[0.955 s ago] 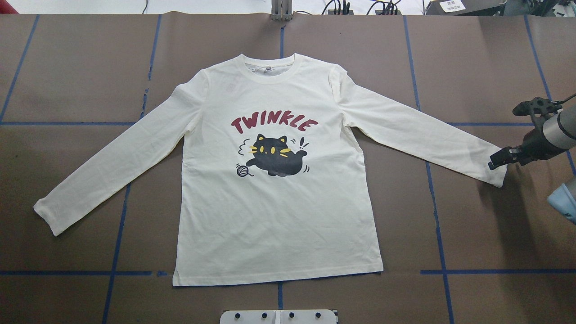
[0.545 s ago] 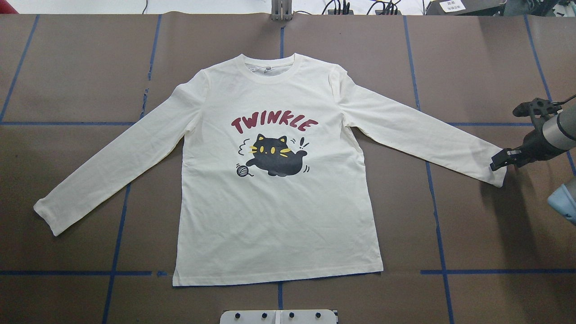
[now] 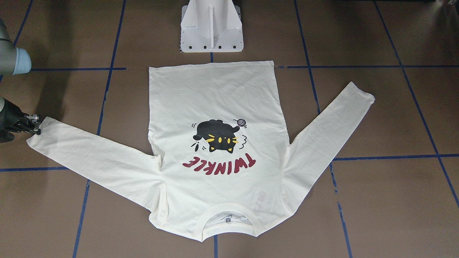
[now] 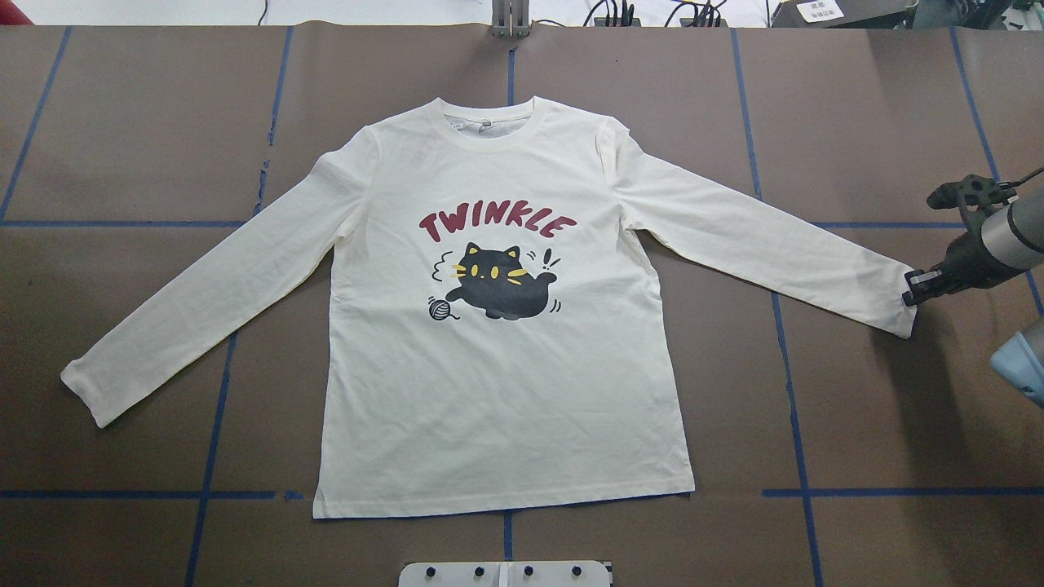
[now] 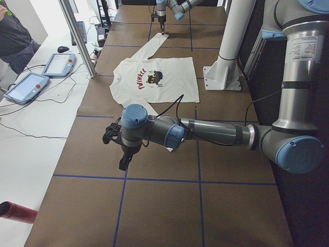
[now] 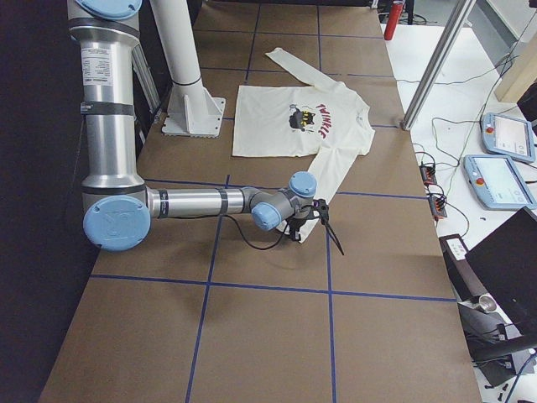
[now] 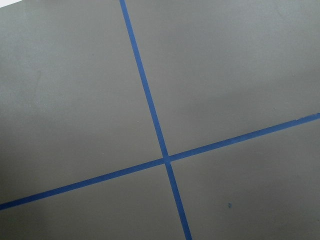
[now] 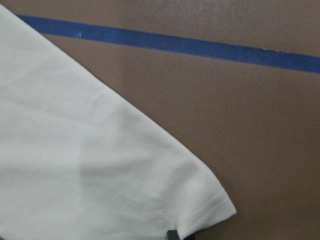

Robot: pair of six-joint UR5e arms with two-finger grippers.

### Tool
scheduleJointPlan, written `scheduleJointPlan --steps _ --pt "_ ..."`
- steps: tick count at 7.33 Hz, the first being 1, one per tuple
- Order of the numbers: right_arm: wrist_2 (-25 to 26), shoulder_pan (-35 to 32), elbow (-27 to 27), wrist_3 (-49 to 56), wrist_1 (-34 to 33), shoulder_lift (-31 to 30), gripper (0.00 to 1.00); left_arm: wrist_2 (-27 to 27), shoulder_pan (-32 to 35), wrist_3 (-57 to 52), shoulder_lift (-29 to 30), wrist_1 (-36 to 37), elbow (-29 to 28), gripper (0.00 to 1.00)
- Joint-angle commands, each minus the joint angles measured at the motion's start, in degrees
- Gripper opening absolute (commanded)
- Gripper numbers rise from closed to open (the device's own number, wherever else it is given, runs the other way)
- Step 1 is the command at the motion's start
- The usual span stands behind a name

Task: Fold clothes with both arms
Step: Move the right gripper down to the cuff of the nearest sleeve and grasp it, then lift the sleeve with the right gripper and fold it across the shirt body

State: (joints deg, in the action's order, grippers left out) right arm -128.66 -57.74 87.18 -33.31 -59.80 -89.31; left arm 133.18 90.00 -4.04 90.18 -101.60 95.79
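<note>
The cream long-sleeved T-shirt (image 4: 506,391) lies flat with its print up and both sleeves spread out, collar on the far side. In the front-facing view the shirt (image 3: 215,96) appears upside down. My right gripper (image 4: 909,295) is low at the end of the right sleeve cuff (image 4: 897,314), its fingers nearly shut and closing on the cuff's edge (image 3: 36,124). The right wrist view shows that cuff (image 8: 200,200) flat on the brown table. My left gripper (image 5: 123,162) hangs over bare table, away from the left cuff (image 4: 86,391). I cannot tell whether the left gripper is open or shut.
The white pedestal base (image 3: 211,32) stands just behind the shirt's hem. Blue tape lines (image 7: 150,115) cross the brown table cover. Two pendant tablets (image 5: 25,87) and cables lie on a side bench, where part of a person (image 5: 13,31) shows.
My right gripper has gone from open to nearly shut at the cuff's end. The shirt has not moved.
</note>
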Motion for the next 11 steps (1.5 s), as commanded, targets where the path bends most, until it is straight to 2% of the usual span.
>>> scheduleJointPlan --steps 1,3,5,6,7,8,10,11 --pt "-0.53 0.00 2.62 -0.09 0.38 0.19 0.00 -0.02 0.00 0.09 0.09 0.00 0.01 1.00" --pt "-2.45 -0.70 6.93 -0.78 0.47 2.02 0.00 -0.02 0.00 0.09 0.35 0.00 -0.08 1.00" --pt "-8.94 -4.91 6.86 -8.47 0.12 11.48 0.00 -0.02 0.00 0.09 0.44 0.00 -0.16 1.00" --pt "-9.49 -5.10 5.90 -14.79 0.12 17.36 0.00 -0.02 0.00 0.09 0.35 0.00 -0.16 1.00" --pt "-9.76 -4.92 2.50 -20.94 0.12 25.07 0.00 -0.02 0.00 0.09 0.44 0.00 -0.16 1.00" --pt "-10.11 -3.97 -3.28 -24.83 0.12 34.46 0.00 -0.02 0.00 0.09 0.44 -0.09 -0.16 1.00" --pt "-9.85 -0.29 -19.77 -26.53 0.12 55.63 0.00 -0.02 0.00 0.09 0.44 -0.09 -0.43 1.00" --pt "-5.59 4.78 -26.65 -26.98 0.03 63.48 0.00 -0.02 0.00 0.09 0.35 -0.87 -1.21 1.00"
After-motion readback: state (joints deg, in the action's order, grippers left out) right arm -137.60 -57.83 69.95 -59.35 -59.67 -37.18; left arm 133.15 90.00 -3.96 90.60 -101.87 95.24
